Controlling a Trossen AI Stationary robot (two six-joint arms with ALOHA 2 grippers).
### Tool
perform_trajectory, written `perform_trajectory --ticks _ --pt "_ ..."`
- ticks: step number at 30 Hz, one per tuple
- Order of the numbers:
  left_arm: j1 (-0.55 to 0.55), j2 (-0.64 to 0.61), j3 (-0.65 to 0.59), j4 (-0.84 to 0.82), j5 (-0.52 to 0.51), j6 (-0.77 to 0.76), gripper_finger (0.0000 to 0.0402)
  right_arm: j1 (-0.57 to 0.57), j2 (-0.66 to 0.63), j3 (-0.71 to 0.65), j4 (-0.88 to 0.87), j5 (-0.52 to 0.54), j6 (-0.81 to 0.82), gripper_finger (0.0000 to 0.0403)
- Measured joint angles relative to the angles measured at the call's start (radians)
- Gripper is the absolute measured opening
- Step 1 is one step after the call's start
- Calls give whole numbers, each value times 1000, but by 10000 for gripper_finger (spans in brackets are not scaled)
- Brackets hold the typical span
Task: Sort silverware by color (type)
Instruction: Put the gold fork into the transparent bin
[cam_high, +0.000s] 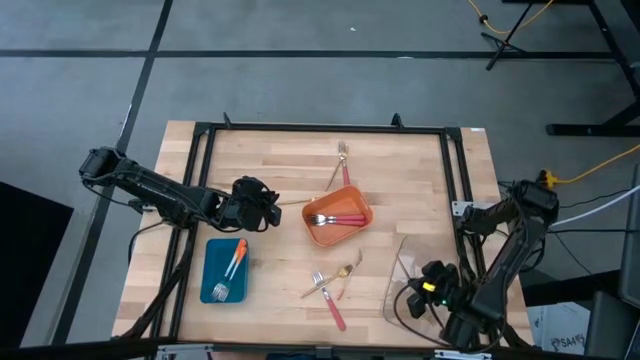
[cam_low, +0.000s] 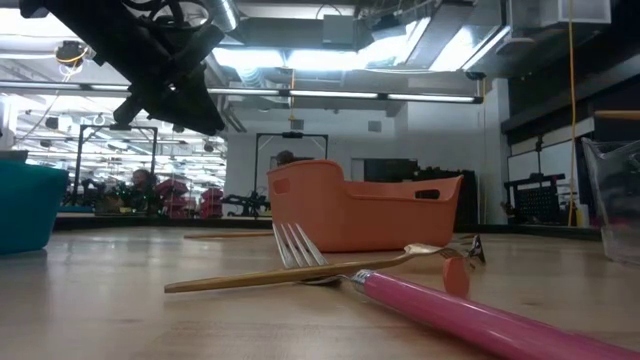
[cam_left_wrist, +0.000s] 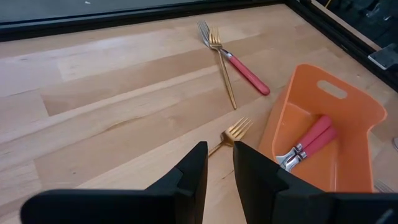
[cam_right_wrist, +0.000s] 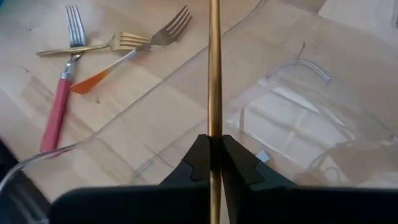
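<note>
My right gripper (cam_right_wrist: 214, 140) (cam_high: 432, 290) is shut on a gold fork (cam_right_wrist: 214, 62) above the clear tray (cam_right_wrist: 298, 68) (cam_high: 415, 268) at the near right. My left gripper (cam_left_wrist: 220, 147) (cam_high: 262, 206) hovers open, left of the orange tray (cam_high: 338, 222), which holds pink-handled forks (cam_left_wrist: 308, 142). A gold fork (cam_left_wrist: 233, 134) lies flat on the table beyond its fingertips. Near the front edge a pink-handled fork (cam_right_wrist: 59, 106), a gold fork (cam_right_wrist: 93, 46) and an orange-handled fork (cam_right_wrist: 124, 59) lie crossed. Orange-handled forks (cam_high: 232, 268) lie in the blue tray (cam_high: 212, 255). My right gripper pinches the gold fork's thin handle (cam_right_wrist: 214, 121) between its two fingers. The fork runs along the fingers and sticks out straight past their tips; its far end leaves the wrist view. The fingers slant down, and the fork is lifted clear over the clear tray.
A gold fork and a pink-handled fork (cam_high: 343, 160) lie crossed at the table's far middle. A black frame (cam_high: 320, 128) borders the wooden top. Bare wood (cam_high: 270, 160) lies between the left gripper and the far edge.
</note>
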Motion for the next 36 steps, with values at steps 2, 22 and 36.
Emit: perform_trajectory --ticks 2,22,36 --pt "0 0 0 0 0 0 71 0 3 0 0 -1 -2 7" --pt "0 0 0 0 0 0 71 0 6 0 1 -2 -26 8" --pt "0 0 0 0 4 -1 71 0 6 0 6 -10 -30 66"
